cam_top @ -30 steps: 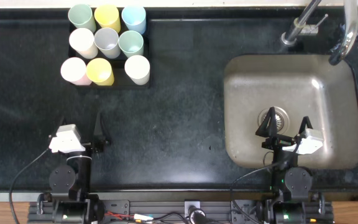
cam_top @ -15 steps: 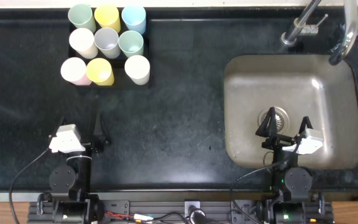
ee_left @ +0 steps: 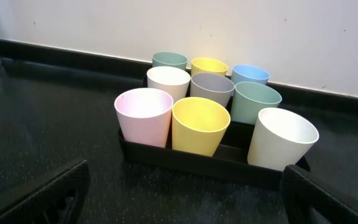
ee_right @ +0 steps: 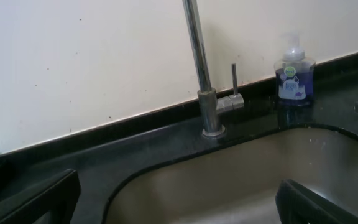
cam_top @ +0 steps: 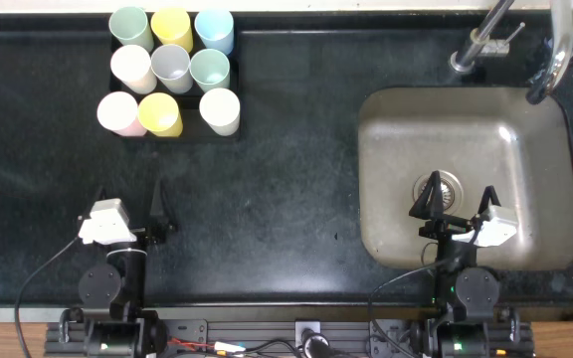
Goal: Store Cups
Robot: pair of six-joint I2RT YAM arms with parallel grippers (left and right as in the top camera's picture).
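Observation:
Several pastel cups stand upright, mouths up, packed in a black tray [cam_top: 191, 137] at the back left of the dark counter. The front row holds a pink cup [cam_top: 118, 112], a yellow cup [cam_top: 159, 113] and a white cup [cam_top: 220, 109]. In the left wrist view the pink cup [ee_left: 143, 115], yellow cup [ee_left: 200, 124] and white cup [ee_left: 283, 137] face me behind the tray wall [ee_left: 185, 163]; the white one leans a little outward. My left gripper [cam_top: 129, 197] [ee_left: 185, 208] is open and holds nothing, well short of the tray. My right gripper [cam_top: 454, 199] [ee_right: 176, 208] is open and holds nothing, over the sink.
A steel sink [cam_top: 525, 129] is set in the right half of the counter, with a faucet [cam_top: 485, 35] [ee_right: 201, 68] behind it and a soap bottle [ee_right: 296, 78] by the wall. Bare dark counter [cam_top: 286, 179] lies between tray and sink.

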